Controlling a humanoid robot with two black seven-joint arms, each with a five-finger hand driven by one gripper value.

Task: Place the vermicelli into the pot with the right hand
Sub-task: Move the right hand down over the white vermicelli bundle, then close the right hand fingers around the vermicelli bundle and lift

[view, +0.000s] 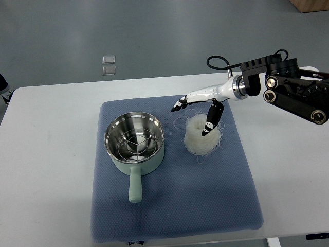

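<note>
The right hand [198, 114] reached in from the right edge over the blue mat [175, 206], its fingers spread and holding nothing. One finger pointed down onto the top of the single vermicelli bundle [198, 140], while the others stretched left, above and just beyond the bundle's upper edge. The vermicelli sat on the mat, just right of the one pale green pot [134, 144], apart from it. The pot's handle pointed toward the near edge of the white table [46, 154].
</note>
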